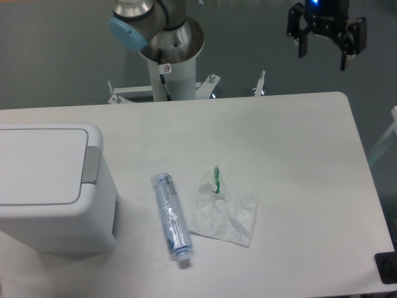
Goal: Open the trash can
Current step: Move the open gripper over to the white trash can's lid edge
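white plastic, boxy and round-cornered, the trash can (pixel 53 189) sits at the left edge of the worktop (pixel 298 143), lid flat and closed, its grey push tab (pixel 91 165) on the lid's right side. just right of it lies a clear bottle (pixel 171 217), and beside that a crumpled clear wrapper (pixel 224 213). the tool (pixel 324 59) hangs far right, beyond the worktop's far edge, fingers spread apart and holding nothing.
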Motion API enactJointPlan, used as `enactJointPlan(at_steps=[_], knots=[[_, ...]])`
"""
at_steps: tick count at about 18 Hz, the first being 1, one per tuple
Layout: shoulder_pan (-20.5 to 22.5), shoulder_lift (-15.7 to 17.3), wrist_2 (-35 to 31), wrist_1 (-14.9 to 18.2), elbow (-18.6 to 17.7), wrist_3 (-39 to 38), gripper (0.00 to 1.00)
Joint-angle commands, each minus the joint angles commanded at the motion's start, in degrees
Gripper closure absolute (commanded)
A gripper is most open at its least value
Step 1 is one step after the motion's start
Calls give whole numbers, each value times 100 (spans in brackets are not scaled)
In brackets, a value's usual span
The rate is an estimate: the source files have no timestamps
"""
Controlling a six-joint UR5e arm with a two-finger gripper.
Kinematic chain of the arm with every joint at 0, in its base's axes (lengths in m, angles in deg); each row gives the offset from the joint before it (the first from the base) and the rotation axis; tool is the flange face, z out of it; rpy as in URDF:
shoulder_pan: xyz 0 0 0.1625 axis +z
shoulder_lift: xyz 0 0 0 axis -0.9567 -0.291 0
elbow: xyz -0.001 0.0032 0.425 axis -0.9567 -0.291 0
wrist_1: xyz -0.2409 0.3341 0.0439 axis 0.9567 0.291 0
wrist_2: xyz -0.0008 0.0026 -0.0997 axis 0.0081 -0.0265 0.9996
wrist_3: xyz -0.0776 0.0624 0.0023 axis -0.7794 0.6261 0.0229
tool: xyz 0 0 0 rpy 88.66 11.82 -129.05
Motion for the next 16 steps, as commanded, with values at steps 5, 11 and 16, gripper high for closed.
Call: enactJointPlan(at_steps=[5, 11, 16], knots=[[-202, -17, 26, -35, 9, -253, 0], [-1115, -281, 26, -123, 228, -2659, 0], [-1818, -448, 123, -421, 352, -4691, 0]])
